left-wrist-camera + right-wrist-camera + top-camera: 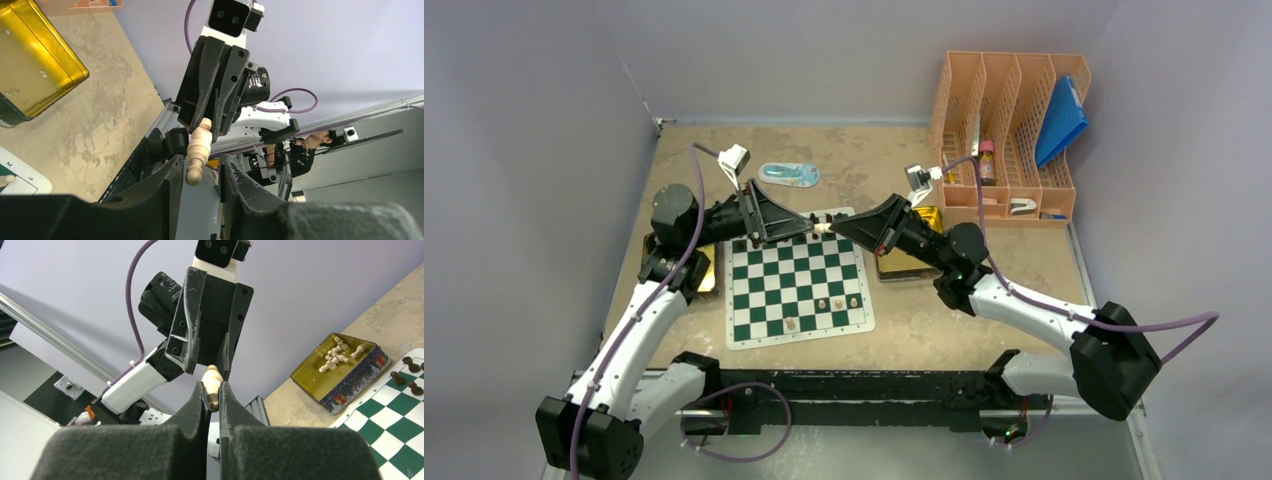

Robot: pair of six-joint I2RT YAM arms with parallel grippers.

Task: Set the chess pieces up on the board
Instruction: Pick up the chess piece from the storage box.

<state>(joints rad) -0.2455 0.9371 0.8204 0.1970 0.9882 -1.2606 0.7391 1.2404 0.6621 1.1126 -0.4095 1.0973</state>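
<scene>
1. On the board (769, 300), four cream pieces (821, 303) stand in the two nearest rows. Most squares look bare.
2. Above the board's far edge the two arms meet tip to tip. The right gripper (212, 390) is clamped on a cream piece (198, 145). The left gripper (200, 167) has its jaws apart around the piece's knobbed end, with a gap on each side, so it is not gripping.
3. By one corner of the board, a few dark pieces (407, 362) stand on squares. Just beside them, a gold tray (350, 390) holds loose cream pieces (340, 355).
4. Setup looks early. The held piece and most others are not yet placed.
</scene>
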